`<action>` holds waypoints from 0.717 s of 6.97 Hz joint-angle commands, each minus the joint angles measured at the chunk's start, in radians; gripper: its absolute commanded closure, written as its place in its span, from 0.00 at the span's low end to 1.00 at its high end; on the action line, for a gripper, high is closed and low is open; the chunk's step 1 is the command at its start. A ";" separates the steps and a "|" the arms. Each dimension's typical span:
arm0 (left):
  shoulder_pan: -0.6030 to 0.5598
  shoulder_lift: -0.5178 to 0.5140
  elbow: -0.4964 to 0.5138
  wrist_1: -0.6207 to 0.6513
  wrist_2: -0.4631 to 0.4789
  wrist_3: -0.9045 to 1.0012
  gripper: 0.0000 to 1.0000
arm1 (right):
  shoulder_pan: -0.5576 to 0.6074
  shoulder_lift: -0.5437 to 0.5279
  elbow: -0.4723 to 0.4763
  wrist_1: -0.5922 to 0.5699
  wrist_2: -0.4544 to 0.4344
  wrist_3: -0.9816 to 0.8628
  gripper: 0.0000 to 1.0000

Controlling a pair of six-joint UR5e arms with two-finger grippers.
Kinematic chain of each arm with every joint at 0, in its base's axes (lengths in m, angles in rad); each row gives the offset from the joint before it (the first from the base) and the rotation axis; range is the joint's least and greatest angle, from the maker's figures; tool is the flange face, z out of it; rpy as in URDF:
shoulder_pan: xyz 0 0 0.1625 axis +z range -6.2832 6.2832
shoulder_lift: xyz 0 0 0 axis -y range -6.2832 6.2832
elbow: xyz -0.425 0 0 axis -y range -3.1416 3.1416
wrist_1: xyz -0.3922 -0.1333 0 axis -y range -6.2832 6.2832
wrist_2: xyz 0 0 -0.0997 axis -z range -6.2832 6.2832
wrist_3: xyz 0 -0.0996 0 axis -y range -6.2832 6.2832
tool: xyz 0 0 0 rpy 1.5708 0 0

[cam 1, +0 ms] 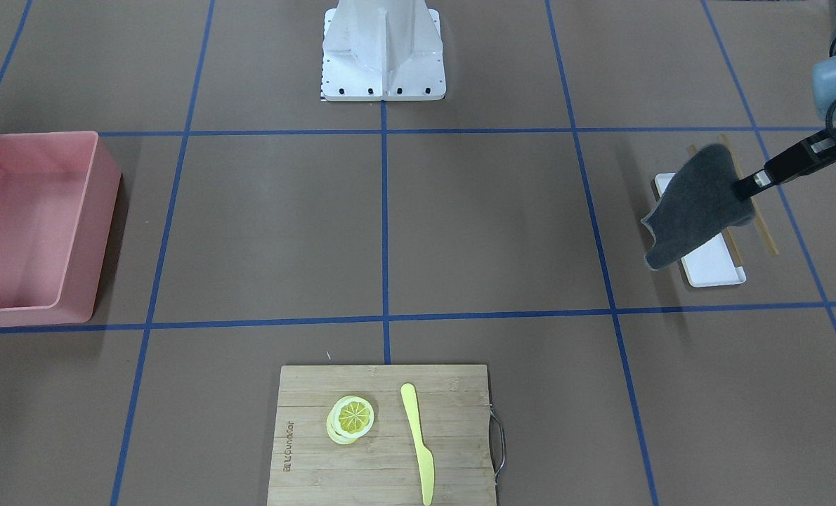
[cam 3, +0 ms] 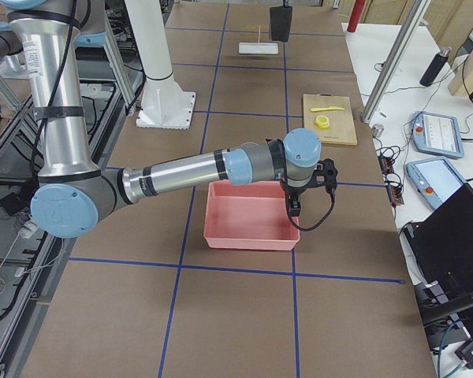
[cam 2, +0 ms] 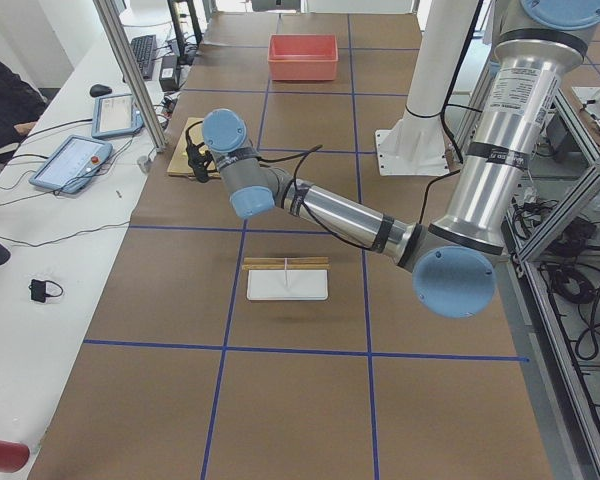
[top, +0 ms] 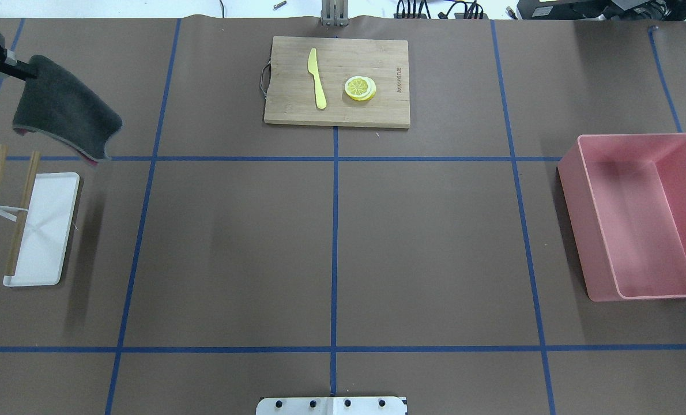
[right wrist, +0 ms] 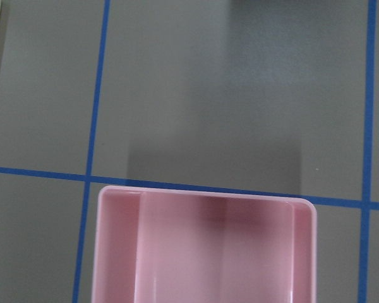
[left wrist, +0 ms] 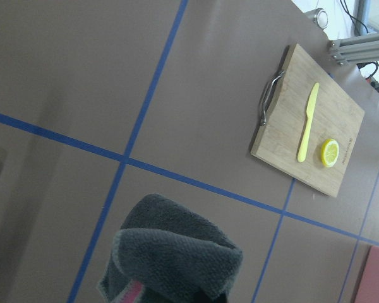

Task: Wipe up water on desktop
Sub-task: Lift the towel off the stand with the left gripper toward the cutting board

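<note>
The brown desktop (top: 233, 242) is divided by blue tape lines; I see no water on it. My left gripper (cam 1: 746, 187) is shut on the edge of a dark grey cloth (cam 1: 695, 204), which hangs in the air above the white tray (cam 1: 713, 263). In the overhead view the gripper (top: 29, 71) and the cloth (top: 60, 109) are at the far left. The left wrist view shows the cloth (left wrist: 170, 259) hanging below the camera. My right gripper (cam 3: 293, 206) hovers over the pink bin (cam 3: 248, 216); it is open.
A bamboo cutting board (top: 377, 109) with a yellow knife (top: 317, 78) and lemon slices (top: 360, 88) lies at the far middle. The pink bin (top: 637, 213) stands on the right. Wooden sticks (top: 20, 213) lie along the left side of the white tray (top: 46, 230). The robot base (cam 1: 383, 49) stands at the near edge.
</note>
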 commanded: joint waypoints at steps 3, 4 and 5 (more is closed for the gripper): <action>0.182 -0.162 -0.038 0.010 0.226 -0.379 1.00 | -0.159 0.090 0.145 0.019 -0.010 0.104 0.02; 0.236 -0.192 -0.037 0.016 0.303 -0.433 1.00 | -0.182 0.129 0.130 0.019 0.005 0.129 0.03; 0.253 -0.246 -0.021 0.063 0.335 -0.492 1.00 | -0.213 0.169 0.115 0.025 0.037 0.132 0.15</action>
